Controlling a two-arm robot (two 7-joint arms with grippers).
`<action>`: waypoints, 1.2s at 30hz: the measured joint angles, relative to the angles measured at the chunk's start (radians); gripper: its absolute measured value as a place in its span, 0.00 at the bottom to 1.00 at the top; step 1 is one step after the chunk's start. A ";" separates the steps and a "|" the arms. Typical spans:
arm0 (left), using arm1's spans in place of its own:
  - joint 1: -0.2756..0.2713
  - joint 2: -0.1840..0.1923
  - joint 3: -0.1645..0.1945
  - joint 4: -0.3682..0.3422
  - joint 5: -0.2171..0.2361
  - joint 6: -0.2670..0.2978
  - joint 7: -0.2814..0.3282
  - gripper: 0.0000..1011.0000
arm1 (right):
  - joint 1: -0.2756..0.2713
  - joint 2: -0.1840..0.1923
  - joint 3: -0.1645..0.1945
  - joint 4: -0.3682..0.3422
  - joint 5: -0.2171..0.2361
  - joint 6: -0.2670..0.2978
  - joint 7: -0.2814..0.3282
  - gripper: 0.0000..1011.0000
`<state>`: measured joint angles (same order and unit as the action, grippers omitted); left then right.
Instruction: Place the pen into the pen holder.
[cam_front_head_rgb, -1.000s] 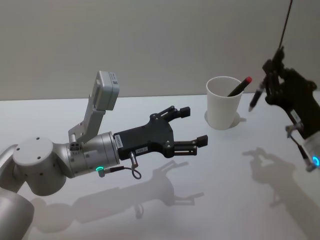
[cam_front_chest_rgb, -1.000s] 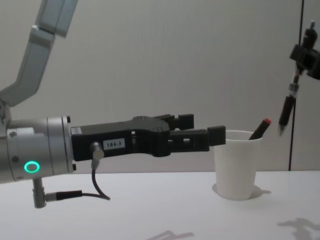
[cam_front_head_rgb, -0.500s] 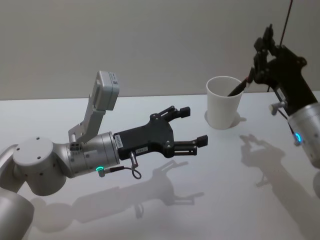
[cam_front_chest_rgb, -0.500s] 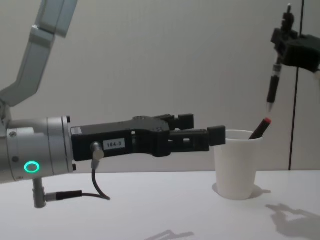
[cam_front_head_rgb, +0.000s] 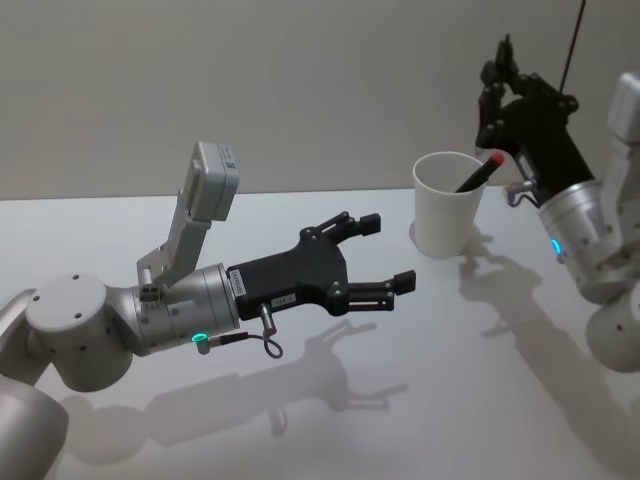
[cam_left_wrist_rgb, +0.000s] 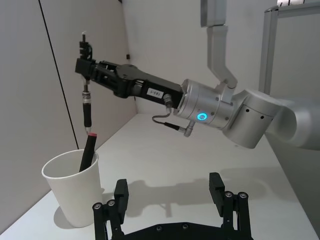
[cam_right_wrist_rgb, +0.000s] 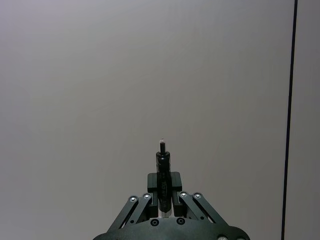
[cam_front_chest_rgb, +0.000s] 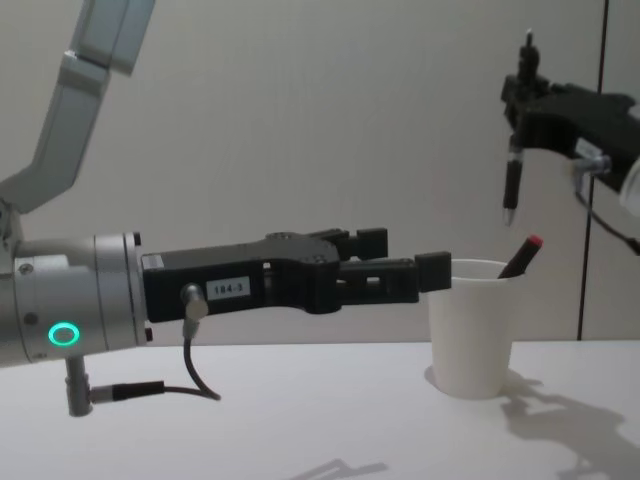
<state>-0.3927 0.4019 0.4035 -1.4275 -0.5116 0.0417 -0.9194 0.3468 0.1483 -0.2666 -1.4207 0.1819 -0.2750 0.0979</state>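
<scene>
The pen holder (cam_front_head_rgb: 447, 210), a white paper cup, stands on the table at the back right, also seen from the chest (cam_front_chest_rgb: 474, 330) and the left wrist (cam_left_wrist_rgb: 72, 195). A red-capped pen (cam_front_head_rgb: 480, 172) leans inside it. My right gripper (cam_front_chest_rgb: 522, 98) is shut on a black pen (cam_front_chest_rgb: 511, 185), held upright and tip down a little above the cup's rim. In the left wrist view that pen (cam_left_wrist_rgb: 86, 107) hangs just over the red cap (cam_left_wrist_rgb: 91, 134). My left gripper (cam_front_head_rgb: 388, 252) hovers open and empty left of the cup.
The white table (cam_front_head_rgb: 420, 400) stretches in front of the cup and to its right. A thin dark seam runs down the wall behind my right arm. The left arm's body (cam_front_head_rgb: 120, 320) occupies the near left.
My right gripper has carried the black pen up and to the left, from beside the cup's right to over its opening. The left arm has not moved.
</scene>
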 joint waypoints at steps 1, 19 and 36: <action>0.000 0.000 0.000 0.000 0.000 0.000 0.000 0.99 | 0.009 -0.005 -0.001 0.017 -0.006 0.000 -0.001 0.15; 0.000 0.000 0.000 0.000 0.000 0.000 0.000 0.99 | 0.108 -0.070 -0.017 0.205 -0.035 0.065 -0.017 0.15; 0.000 0.000 0.000 0.000 0.000 0.000 0.000 0.99 | 0.135 -0.094 -0.027 0.263 -0.035 0.112 -0.022 0.31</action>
<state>-0.3927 0.4018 0.4035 -1.4275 -0.5116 0.0417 -0.9194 0.4821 0.0543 -0.2933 -1.1576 0.1473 -0.1635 0.0759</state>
